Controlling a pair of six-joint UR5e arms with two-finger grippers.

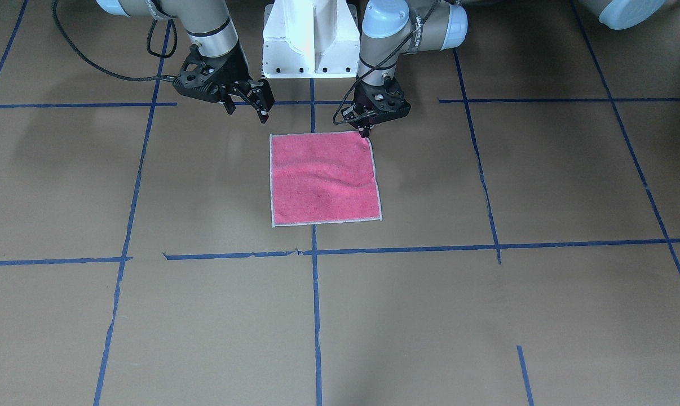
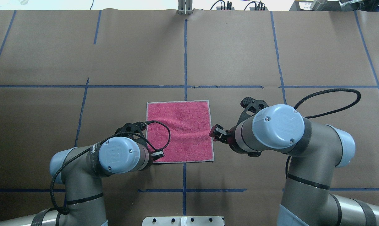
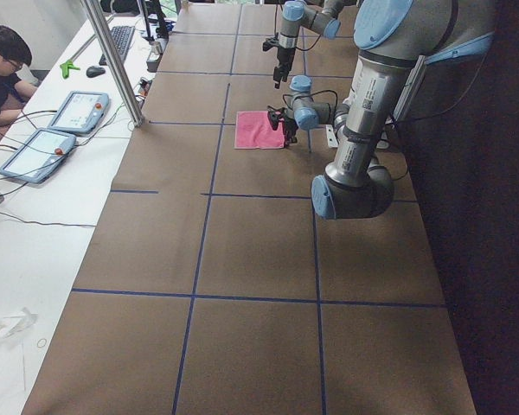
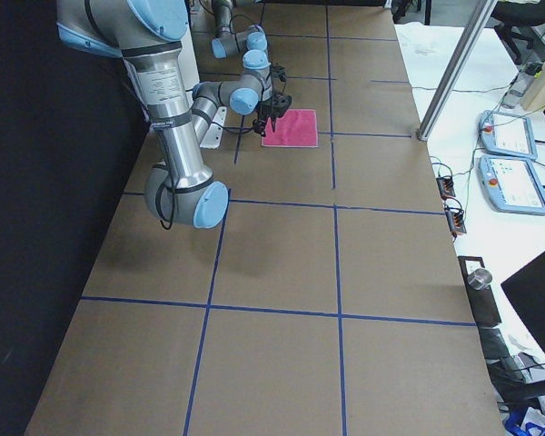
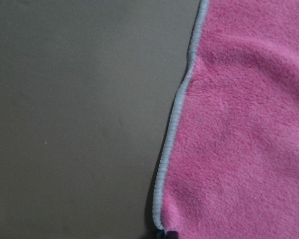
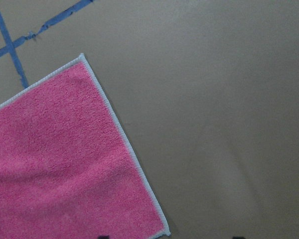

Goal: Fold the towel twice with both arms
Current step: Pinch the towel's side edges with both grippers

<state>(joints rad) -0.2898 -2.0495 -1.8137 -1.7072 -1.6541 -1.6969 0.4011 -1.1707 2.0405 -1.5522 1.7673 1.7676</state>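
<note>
The towel (image 1: 323, 180) lies flat on the brown table, pink face up, with a pale stitched edge; it also shows in the overhead view (image 2: 180, 131). My left gripper (image 1: 365, 133) points down at the towel's near corner on my left side, its fingers together on that corner. The left wrist view shows the towel's edge (image 5: 172, 129) running down to that corner. My right gripper (image 1: 248, 110) is open and hovers above the table by the other near corner. In the right wrist view that corner (image 6: 162, 230) lies between the open fingertips (image 6: 102, 237).
The white pedestal base (image 1: 310, 39) stands just behind the towel. Blue tape lines (image 1: 316, 316) cross the brown table cover. A metal post (image 3: 112, 60), tablets (image 3: 78, 112) and a seated operator (image 3: 0, 69) are at the far side of the table.
</note>
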